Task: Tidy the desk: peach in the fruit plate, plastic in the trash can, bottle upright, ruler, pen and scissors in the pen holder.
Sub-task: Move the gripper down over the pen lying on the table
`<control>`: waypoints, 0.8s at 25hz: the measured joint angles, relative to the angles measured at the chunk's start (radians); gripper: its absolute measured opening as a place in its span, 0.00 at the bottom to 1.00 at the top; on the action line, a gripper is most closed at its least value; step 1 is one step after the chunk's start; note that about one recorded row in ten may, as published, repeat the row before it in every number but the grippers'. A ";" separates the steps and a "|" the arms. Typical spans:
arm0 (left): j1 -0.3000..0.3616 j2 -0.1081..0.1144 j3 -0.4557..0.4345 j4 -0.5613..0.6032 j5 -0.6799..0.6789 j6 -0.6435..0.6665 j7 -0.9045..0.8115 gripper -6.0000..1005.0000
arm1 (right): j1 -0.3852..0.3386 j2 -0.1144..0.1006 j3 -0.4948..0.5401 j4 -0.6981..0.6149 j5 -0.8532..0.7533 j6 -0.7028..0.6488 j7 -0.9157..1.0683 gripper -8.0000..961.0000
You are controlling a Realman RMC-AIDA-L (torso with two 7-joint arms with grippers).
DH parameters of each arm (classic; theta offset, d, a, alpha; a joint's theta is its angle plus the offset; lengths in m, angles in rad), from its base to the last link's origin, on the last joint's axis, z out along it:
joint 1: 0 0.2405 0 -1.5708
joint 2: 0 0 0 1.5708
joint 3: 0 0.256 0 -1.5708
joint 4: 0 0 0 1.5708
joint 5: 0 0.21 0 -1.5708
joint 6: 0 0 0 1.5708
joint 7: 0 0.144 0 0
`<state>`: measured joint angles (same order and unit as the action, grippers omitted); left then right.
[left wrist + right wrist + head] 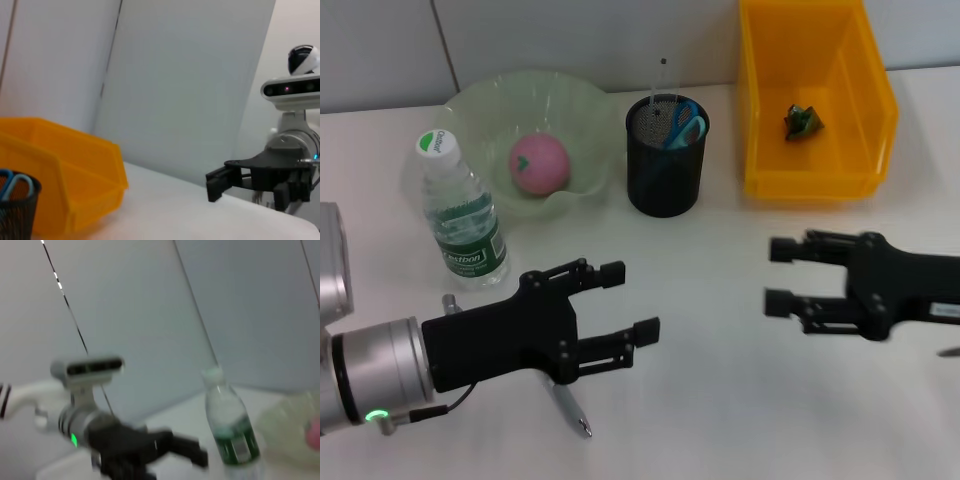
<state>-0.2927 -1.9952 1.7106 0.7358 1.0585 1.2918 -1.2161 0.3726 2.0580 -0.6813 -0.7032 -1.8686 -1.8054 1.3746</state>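
left end effector splayed above pen; right end effector likewise agape

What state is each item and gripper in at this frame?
Peach: in the fruit plate.
Water bottle: upright, capped.
Scissors: in the pen holder.
Plastic scrap: in the yellow bin.
Pen: lying on the desk, beneath the left gripper.
Left gripper: open, empty.
Right gripper: open, empty.

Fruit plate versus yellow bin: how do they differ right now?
The fruit plate is pale green, translucent, round and wavy-edged; the yellow bin is opaque, rectangular and tall-walled. The plate holds the pink peach; the bin holds a small green plastic scrap. The plate stands left of the pen holder, the bin right. Both are open-topped.
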 joint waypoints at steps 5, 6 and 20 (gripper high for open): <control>-0.017 -0.001 -0.098 0.003 0.141 0.049 -0.073 0.79 | 0.018 -0.022 0.123 -0.017 -0.194 -0.059 0.009 0.79; -0.020 0.000 -0.118 0.003 0.170 0.060 -0.086 0.79 | 0.021 -0.024 0.127 -0.017 -0.213 -0.064 0.010 0.79; -0.125 0.004 -0.436 0.212 0.617 0.254 -0.212 0.78 | 0.038 -0.031 0.147 0.037 -0.240 -0.015 0.053 0.79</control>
<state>-0.4177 -1.9914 1.2747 0.9477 1.6752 1.5455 -1.4281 0.4103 2.0265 -0.5338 -0.6659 -2.1088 -1.8209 1.4277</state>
